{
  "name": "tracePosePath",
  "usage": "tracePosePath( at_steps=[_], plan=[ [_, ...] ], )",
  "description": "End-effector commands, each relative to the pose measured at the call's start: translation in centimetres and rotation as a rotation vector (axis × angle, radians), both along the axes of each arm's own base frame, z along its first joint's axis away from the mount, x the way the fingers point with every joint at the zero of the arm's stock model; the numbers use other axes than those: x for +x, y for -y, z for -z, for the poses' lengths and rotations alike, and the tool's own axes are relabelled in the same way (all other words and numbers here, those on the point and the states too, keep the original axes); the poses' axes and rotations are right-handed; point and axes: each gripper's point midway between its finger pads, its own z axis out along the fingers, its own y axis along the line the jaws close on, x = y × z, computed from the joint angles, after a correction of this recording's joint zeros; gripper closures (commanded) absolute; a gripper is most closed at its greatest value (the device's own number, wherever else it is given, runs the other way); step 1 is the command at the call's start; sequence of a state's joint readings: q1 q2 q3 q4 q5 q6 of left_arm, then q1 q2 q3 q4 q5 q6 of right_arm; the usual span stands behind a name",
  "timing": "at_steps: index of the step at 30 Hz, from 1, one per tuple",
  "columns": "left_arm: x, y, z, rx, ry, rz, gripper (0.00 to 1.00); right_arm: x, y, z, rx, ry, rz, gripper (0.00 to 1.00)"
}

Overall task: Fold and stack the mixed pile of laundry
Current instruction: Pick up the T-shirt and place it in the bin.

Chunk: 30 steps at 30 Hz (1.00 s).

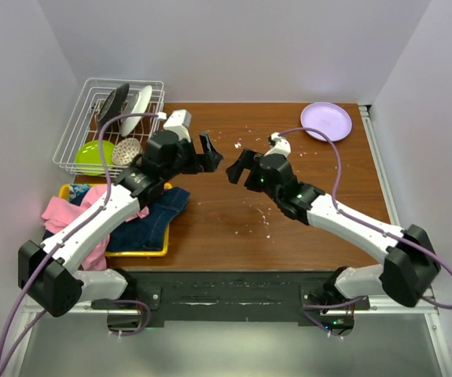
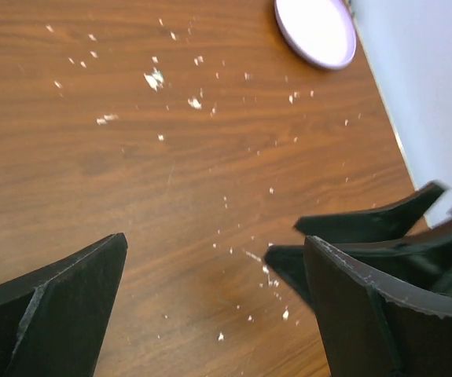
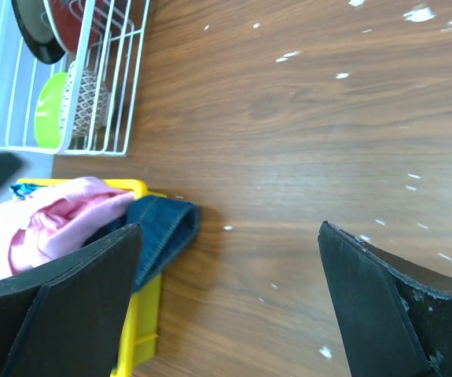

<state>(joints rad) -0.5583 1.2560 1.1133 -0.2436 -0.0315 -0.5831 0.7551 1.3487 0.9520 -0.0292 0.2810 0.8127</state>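
Left gripper [image 1: 212,151] and right gripper [image 1: 237,166] both hang open and empty over the table [image 1: 304,228], with the laundry pile [image 1: 59,210] heaped in its yellow tray [image 1: 143,253] near-left; folding hasn't begun, so I'd reach there first.

Two end effectors: left end effector [image 1: 210,153], right end effector [image 1: 237,167]. One lavender plate [image 1: 326,120] beyond the right one. Beside the left one: one wire rack [image 1: 76,129] and one yellow tray [image 1: 151,253] holding one pink garment [image 1: 60,212] and one denim garment [image 1: 167,208].

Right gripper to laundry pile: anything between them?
Only bare wooden table with white crumbs, per the right wrist view, between the right gripper and the laundry pile.
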Motion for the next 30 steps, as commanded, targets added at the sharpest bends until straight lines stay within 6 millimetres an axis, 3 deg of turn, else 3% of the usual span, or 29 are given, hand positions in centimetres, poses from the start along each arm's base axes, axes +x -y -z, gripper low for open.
tracePosePath(
  at_steps=[1,3,4,5,7,8,9,10,14,17,25,28,30],
  plan=[
    [-0.2,0.6,1.8,0.103,0.012,-0.036,0.0,-1.1,3.5,0.4,-0.12,0.014,0.067,0.01],
    [-0.6,-0.2,2.2,0.107,-0.013,-0.085,0.0,-1.3,4.0,0.0,-0.129,0.021,0.074,0.01],
    [-0.7,-1.8,2.8,0.135,-0.042,-0.165,0.0,-1.6,4.2,-0.3,-0.135,0.023,0.069,0.01],
    [-0.7,-2.7,2.2,0.093,-0.07,-0.244,0.0,-1.6,4.4,-0.4,-0.138,0.023,0.071,0.01],
    [-1.5,-6.8,2.8,0.15,-0.145,-0.434,0.0,-1.8,4.6,-0.4,-0.148,0.027,0.068,0.01],
    [-1.5,-8.0,1.6,0.095,-0.167,-0.519,0.0,-1.9,4.7,-0.3,-0.155,0.027,0.065,0.01],
    [-2.2,-10.9,2.5,0.14,-0.234,-0.601,0.0,-2.0,4.7,-0.3,-0.157,0.026,0.058,0.01],
    [-2.3,-11.7,2.5,0.124,-0.268,-0.607,0.0,-2.2,4.7,-0.2,-0.162,0.023,0.051,0.01],
    [-3.5,-19.3,3.5,0.169,-0.34,-0.836,0.0,-2.3,4.2,-0.1,-0.154,0.023,0.024,0.01],
    [-4.4,-22.2,5.2,0.164,-0.392,-0.914,0.0,-2.2,3.6,0.3,-0.154,0.016,-0.002,0.01],
    [-5.2,-25.8,10.8,0.193,-0.525,-1.043,0.02,-2.1,3.1,1.0,-0.162,0.005,-0.022,0.01],
    [-5.6,-26.3,12.3,0.201,-0.553,-1.085,0.07,-2.2,3.1,1.1,-0.163,0.003,-0.025,0.01],
    [-6.0,-26.5,13.0,0.201,-0.574,-1.114,0.17,-2.3,3.2,1.1,-0.161,0.004,-0.023,0.01]
  ],
)
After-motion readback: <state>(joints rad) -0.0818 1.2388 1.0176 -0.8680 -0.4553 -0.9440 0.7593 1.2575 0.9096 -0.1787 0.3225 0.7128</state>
